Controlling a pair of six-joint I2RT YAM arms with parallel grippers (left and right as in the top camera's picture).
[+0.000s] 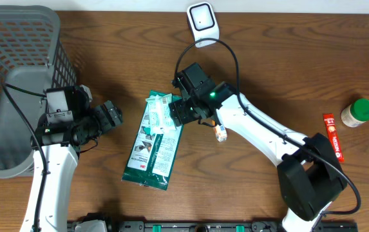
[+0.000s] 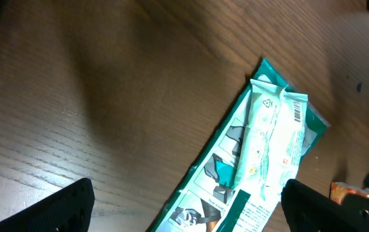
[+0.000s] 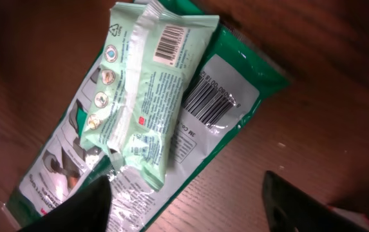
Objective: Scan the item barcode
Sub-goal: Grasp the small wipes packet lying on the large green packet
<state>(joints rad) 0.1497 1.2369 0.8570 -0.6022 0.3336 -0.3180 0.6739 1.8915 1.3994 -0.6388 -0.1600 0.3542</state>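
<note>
Lying outside basket (image 1: 10, 45): stacked packets (image 1: 155, 138)

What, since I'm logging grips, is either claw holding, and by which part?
Nothing is held. The right claw stands open over the pale packet lying on the green pouch; the left claw is open too.

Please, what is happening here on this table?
Two robot arms work at a barcode-scanning task. The right tool hangs open over a small pale green pack lying on a larger dark green pack, barcodes facing up. The left tool is open beside them, holding nothing. The scanner stands at the far edge.
</note>
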